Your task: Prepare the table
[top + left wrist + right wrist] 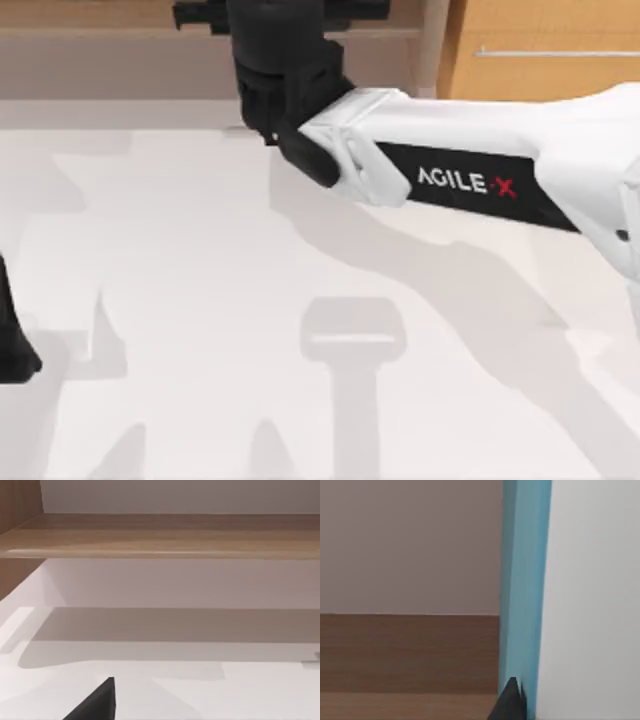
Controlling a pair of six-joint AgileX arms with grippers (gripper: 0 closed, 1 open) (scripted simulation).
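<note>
Table surface (200, 330), a very wide, smooth, white to light-grey top, spreads across nearly the whole top view, with open room over its middle and near side, where just shadows of the arms lie. Its far edge meets a tan wooden shelf unit (120, 45) along the upper left of the top view, and an orange-wood drawer cabinet (540, 50) with a silver bar handle (555, 52) stands beyond the far edge at the upper right.

The right arm (470, 170), white with a black panel lettered AGILE-X, reaches from the right side diagonally across to the far edge, near the middle. Its black wrist and right gripper (275, 30) sit at the shelf unit's opening. In the right wrist view, a dark fingertip (510, 702) lies close against a tall light-blue upright edge (522, 590), with a white face beside it and a brown wooden board (405, 655) behind. Whether the fingers are clenched, released or grasping anything cannot be told.

The left arm (12, 335) shows as a dark shape at the left edge of the top view, low over the table. The left wrist view looks along the table (200, 695) toward the shelf's wooden board (160, 535), with one dark fingertip (97, 702) in sight; the state of its fingers cannot be told either.
</note>
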